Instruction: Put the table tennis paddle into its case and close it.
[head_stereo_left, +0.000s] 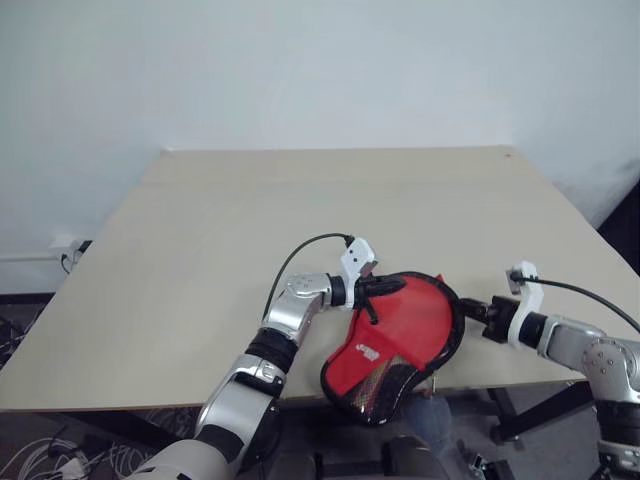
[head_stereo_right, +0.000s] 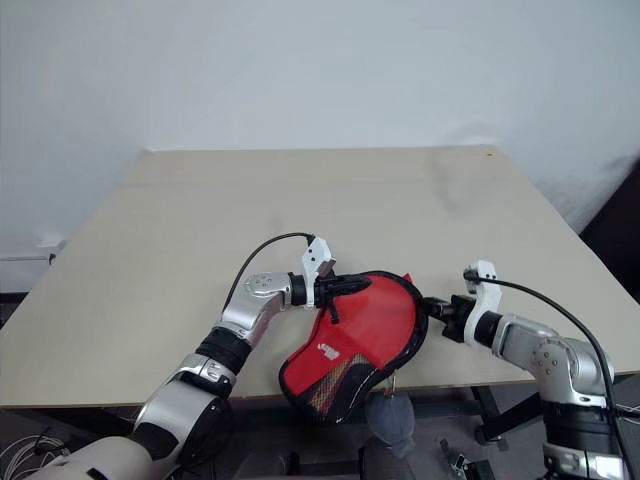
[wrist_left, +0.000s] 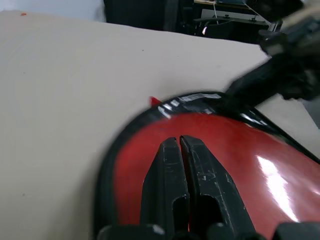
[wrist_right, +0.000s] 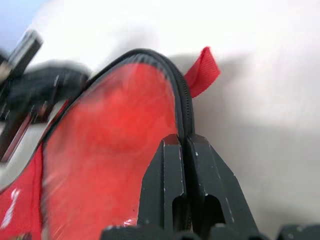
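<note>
Currently closing step. Right gripper (wrist_right: 182, 145) clamped shut on the black zipper rim of the soft paddle-shaped case, black edging with red panel and clear window (head_stereo_left: 400, 335), at the round end beside a small red fabric loop (wrist_right: 202, 71). Whether a zipper pull sits between those pads: cannot tell. Left gripper (wrist_left: 180, 145) also shut, but on nothing, its empty fingers over the case's red face. Case lifted and tilted over the near edge of the beige wooden table (head_stereo_left: 200, 250), handle end hanging off toward the robot. Table tennis paddle itself not distinguishable from the red panel; presumably inside already.

To do this well:
- Get a left grip as the fixed anchor; 2 moving hands will twist the pouch.
- Pull right hand along the rim's curve, not straight outward, else zipper likely binds.
- Keep rim taut, no slack folds ahead of the slider.
- Watch the overhang: dropping either grip probably lets the case slide off the edge.
</note>
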